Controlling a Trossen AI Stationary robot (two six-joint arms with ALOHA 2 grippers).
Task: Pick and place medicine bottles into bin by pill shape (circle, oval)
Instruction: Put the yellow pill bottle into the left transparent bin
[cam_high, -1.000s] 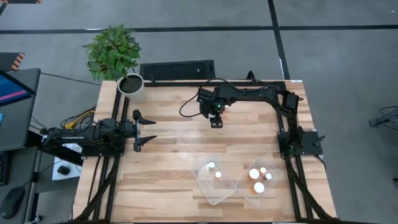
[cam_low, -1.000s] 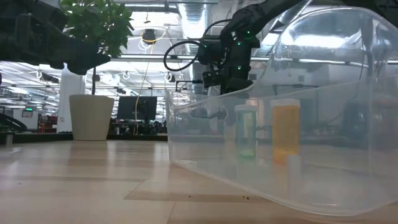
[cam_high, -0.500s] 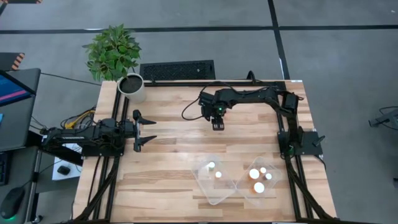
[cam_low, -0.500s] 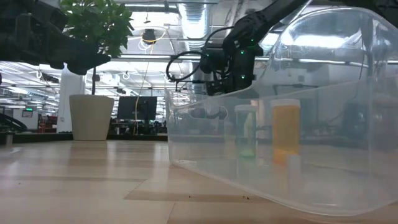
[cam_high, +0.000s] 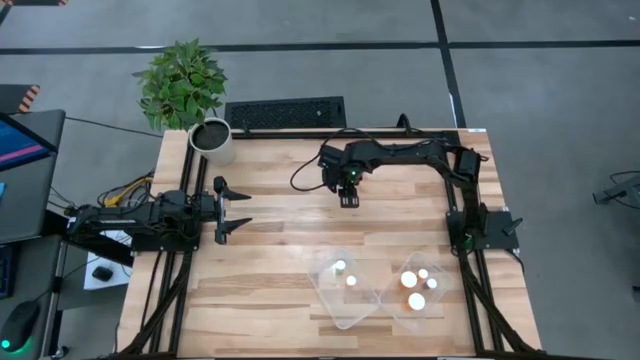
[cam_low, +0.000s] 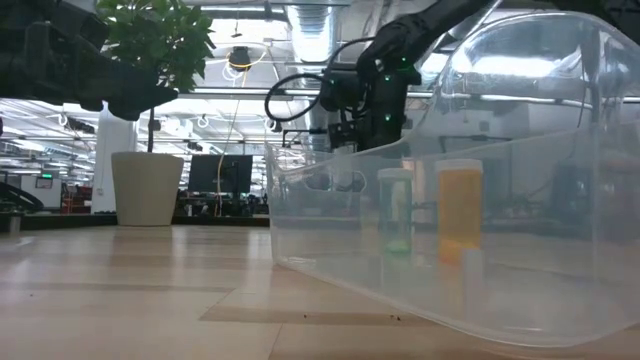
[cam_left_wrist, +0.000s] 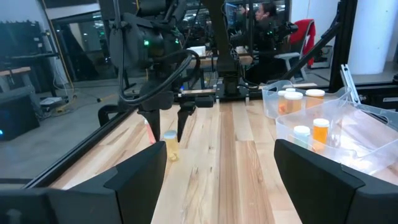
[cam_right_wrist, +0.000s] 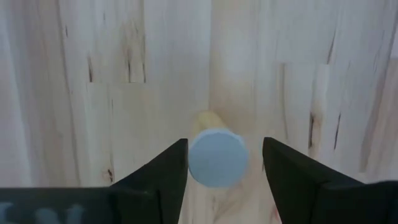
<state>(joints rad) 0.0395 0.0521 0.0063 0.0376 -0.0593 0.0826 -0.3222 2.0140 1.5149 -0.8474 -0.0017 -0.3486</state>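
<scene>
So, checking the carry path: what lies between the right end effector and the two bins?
Only bare tabletop lies between the right end effector and the bins, per the high view.

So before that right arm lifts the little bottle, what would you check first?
1. Bottle between the right gripper's fingers: ok, its cap is centred in the right wrist view.
2. Fingers tight on the bottle: cannot tell.
3. Bottle upright on the table: ok.
4. Left gripper clear: ok, open and waiting at the left side of the table.
5. Room in the bins: ok, two bottles in the left bin, four in the right bin.
6. Pill shape: cannot tell.
</scene>
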